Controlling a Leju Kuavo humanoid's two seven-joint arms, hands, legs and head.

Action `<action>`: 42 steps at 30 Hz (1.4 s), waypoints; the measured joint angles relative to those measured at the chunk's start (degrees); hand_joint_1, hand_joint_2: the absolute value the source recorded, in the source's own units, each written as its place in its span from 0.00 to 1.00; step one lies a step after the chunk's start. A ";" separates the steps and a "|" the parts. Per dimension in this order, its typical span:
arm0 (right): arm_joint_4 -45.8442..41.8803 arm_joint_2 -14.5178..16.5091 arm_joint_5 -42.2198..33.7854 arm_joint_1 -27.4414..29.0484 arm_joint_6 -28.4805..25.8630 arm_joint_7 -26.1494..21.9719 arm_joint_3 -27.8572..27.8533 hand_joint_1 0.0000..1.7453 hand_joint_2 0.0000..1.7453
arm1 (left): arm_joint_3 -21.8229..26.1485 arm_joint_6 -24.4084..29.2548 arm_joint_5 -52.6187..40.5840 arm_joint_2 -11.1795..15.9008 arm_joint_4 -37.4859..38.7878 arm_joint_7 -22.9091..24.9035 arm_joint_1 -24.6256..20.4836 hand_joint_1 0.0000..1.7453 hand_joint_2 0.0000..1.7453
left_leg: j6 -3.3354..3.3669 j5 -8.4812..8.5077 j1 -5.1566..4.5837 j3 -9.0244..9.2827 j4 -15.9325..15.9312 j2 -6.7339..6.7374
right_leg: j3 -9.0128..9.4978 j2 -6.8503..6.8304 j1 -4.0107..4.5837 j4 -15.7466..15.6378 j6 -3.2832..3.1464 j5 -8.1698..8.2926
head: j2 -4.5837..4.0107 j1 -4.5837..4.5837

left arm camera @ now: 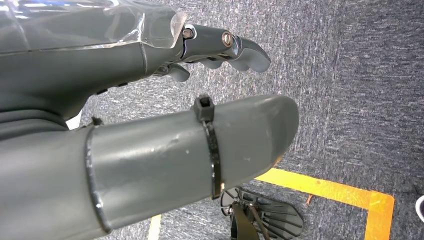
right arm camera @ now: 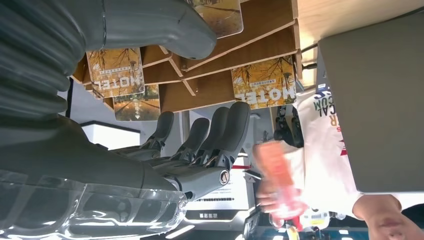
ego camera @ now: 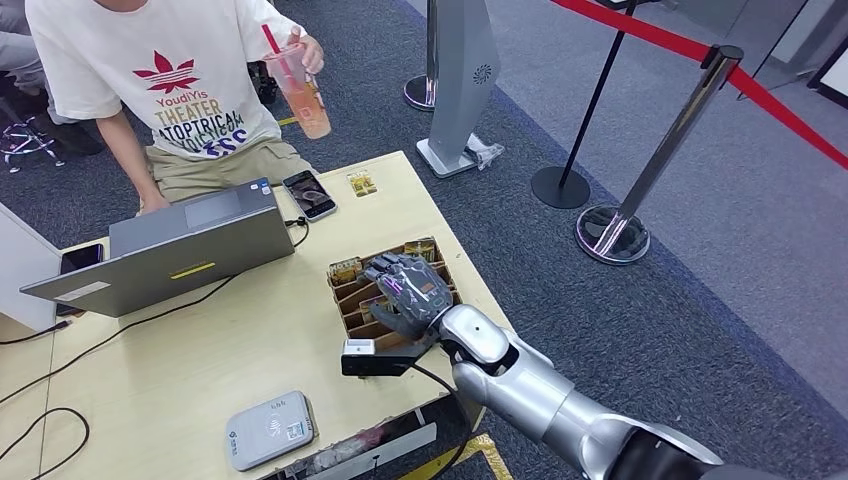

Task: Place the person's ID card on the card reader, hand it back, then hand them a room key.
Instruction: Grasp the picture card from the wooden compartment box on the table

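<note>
Right hand over the card rack; left hand hanging beside the desk.

On the desk (ego camera: 230, 330), from left: an open laptop (ego camera: 170, 250), a grey card reader (ego camera: 268, 429) at the near edge, a phone (ego camera: 309, 194), then a wooden rack (ego camera: 350, 300) of hotel key cards (right arm camera: 263, 81). The right hand (ego camera: 405, 292) hovers over the rack, fingers apart, grasping nothing. The left hand (left arm camera: 150, 115) hangs above carpet, released. A seated person (ego camera: 190, 90) holds a drink (ego camera: 300, 92). The ID card cannot be made out.

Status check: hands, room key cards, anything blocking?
Right hand open, over the wooden card rack, nothing gripped. Left hand open, hanging above carpet. Hotel key cards sit in the rack slots. Nothing blocking the rack.
</note>
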 joint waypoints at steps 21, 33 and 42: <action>6.33 0.91 -0.17 -3.41 0.75 -1.58 0.31 0.47 1.00 | 0.00 0.44 0.95 0.01 0.00 0.02 0.02 0.00 0.00 | 0.00 0.00 0.00 0.00 0.00 0.00 | 0.00 0.00 0.00 0.00 0.00 0.00 | 0.00 0.00; 8.43 0.91 -0.74 -4.43 0.81 -2.55 0.79 0.51 1.00 | 0.46 0.46 1.29 0.02 0.00 0.02 0.02 0.00 0.00 | 0.00 0.00 0.00 0.00 0.00 0.00 | 0.00 0.00 0.00 0.00 0.00 0.00 | 0.00 0.00; 8.46 0.89 -1.17 -4.76 0.75 -2.66 1.28 0.59 1.00 | 0.92 0.46 1.37 0.04 0.00 0.01 0.02 0.00 0.00 | 0.00 0.00 0.00 0.00 0.00 0.00 | 0.00 0.00 0.00 0.00 0.00 0.00 | 0.00 0.00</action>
